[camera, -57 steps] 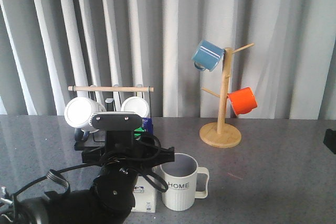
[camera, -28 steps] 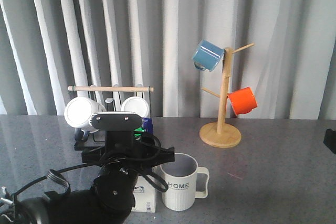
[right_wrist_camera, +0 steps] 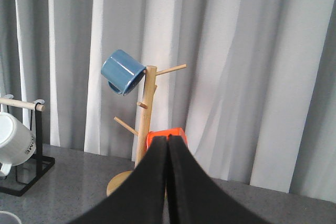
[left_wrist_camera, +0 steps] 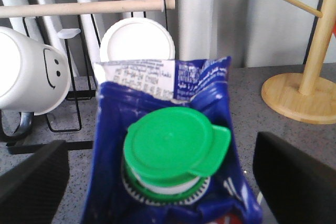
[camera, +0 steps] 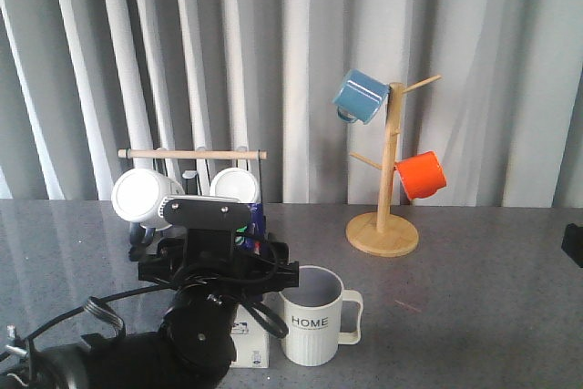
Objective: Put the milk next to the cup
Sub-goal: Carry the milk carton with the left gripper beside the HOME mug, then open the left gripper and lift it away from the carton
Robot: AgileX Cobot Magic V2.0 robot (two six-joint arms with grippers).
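Observation:
The milk [camera: 251, 342] stands upright on the table just left of the cup [camera: 314, 318], a cream ribbed mug printed "HOME". My left arm hides most of the carton in the front view. My left gripper [camera: 219, 266] is around the carton's top. In the left wrist view the blue top and green cap of the milk [left_wrist_camera: 170, 145] sit between the two fingers of my left gripper [left_wrist_camera: 163, 182]. The fingers are spread wide, with table showing beside the carton. My right gripper [right_wrist_camera: 168, 145] is shut and empty, held in the air facing the wooden mug tree.
A black rack with a wooden bar and white mugs [camera: 146, 196] stands behind the milk. A wooden mug tree [camera: 387, 216] with a blue mug [camera: 360, 96] and an orange mug [camera: 421, 175] stands at the back right. A dark part at the right edge [camera: 574, 243] is hard to tell.
My left wrist has stayed almost in place over the carton. The milk and the cup have stayed where they were. The right arm has not moved.

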